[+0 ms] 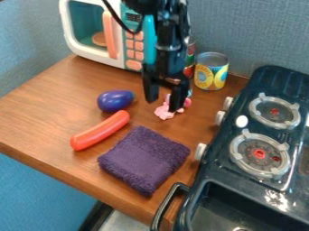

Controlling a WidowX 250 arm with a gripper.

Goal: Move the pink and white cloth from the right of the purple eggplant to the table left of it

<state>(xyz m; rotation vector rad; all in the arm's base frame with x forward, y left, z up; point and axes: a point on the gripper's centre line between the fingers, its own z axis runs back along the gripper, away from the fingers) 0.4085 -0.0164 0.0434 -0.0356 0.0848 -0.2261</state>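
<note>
jaws (162, 104) stood apart, gripped nothing | pink toy (163, 113) lay just beneath, stove (207, 167) side | long axis unclear

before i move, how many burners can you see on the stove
2. The rear burner is nearer the wall; the front burner is just below it in view, nearer the black handle. The stove runs off the right edge, so more may be hidden.

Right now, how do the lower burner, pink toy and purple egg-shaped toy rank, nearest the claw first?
1. Pink toy, by the gripper's tips
2. Purple egg-shaped toy, to the view's left
3. Lower burner, on the stove, right
</note>
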